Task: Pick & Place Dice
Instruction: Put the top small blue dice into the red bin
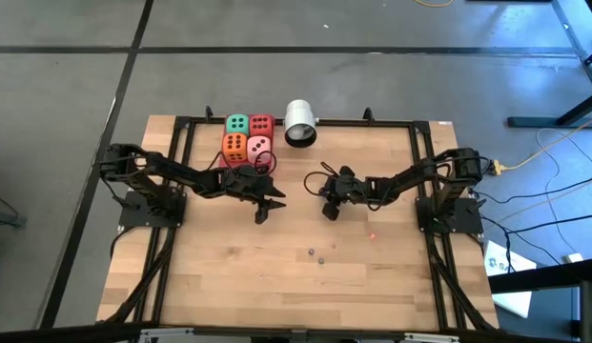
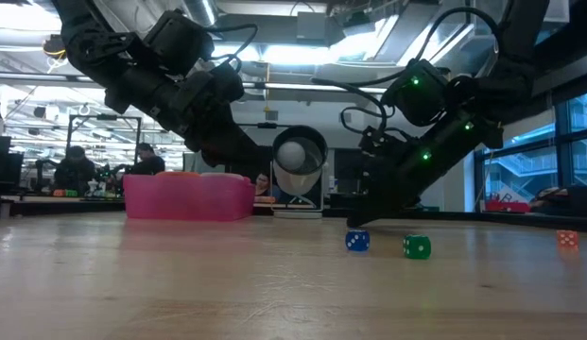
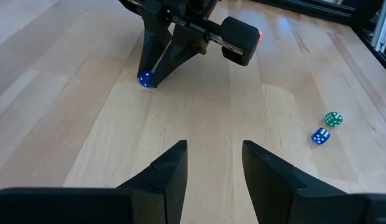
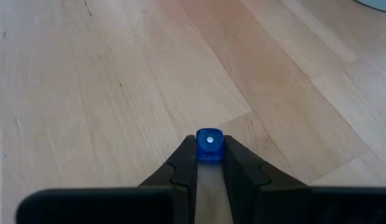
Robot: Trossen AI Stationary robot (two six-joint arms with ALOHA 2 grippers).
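Near the bench front, a loose blue die & green die lie just beside each other. Mid-bench, the R end effector pinches a small blue die by fingertips only, so lift slow & straight, no twist; the L end effector hangs spread nearby. Far back, four big soft dice sit bunched beside a white cylinder, so keep the carry path clear of them.

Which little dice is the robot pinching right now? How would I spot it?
Find the right gripper near the middle of the wooden table. Its fingers are shut on a tiny blue die. Another blue die and a green die lie loose together on the wood, untouched.
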